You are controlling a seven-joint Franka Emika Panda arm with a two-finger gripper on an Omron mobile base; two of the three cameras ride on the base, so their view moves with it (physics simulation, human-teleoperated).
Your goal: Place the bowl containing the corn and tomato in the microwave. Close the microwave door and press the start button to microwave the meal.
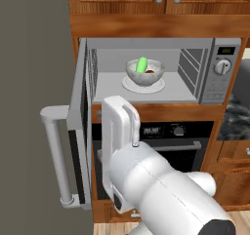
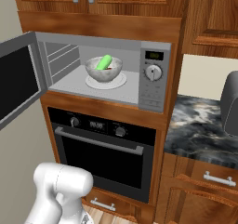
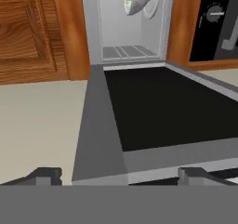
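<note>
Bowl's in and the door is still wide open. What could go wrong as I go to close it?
1. The open pincer is in front of the microwave door; a glancing push may slip off rather than swing it.
2. The door's bar handle juts out beside the arm, so a wide sweep could snag it.
3. A hard slam might jolt the bowl, where the corn leans above the rim.
</note>
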